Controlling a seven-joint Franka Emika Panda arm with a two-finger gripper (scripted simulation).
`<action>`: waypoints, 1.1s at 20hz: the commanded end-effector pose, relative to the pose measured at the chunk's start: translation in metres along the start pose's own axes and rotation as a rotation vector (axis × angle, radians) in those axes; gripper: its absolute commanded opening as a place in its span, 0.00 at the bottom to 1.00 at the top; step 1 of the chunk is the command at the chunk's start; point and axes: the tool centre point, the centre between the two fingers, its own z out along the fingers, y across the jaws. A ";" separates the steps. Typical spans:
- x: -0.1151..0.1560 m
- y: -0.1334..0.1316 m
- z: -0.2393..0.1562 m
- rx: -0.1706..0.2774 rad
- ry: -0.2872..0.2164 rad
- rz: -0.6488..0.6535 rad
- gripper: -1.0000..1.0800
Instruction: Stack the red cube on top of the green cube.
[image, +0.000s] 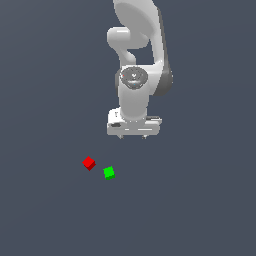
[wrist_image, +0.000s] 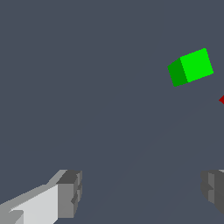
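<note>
The red cube (image: 89, 163) lies on the worktop (image: 45, 210), just beside the green cube (image: 109, 173) at its 10 o'clock in the exterior view. Risk: with so little gap, a descending finger could nudge the green cube. The gripper (image: 133, 137) hangs above them, pointing down, jaws wide apart and empty.

Exterior view high, distant; wrist view low, close — shared: green cube (image: 109, 173) (wrist_image: 191, 67).
</note>
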 end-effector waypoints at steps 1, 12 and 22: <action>0.000 0.000 0.000 0.000 0.000 0.000 0.96; 0.023 0.034 0.014 -0.002 0.011 0.129 0.96; 0.062 0.133 0.049 -0.003 0.040 0.462 0.96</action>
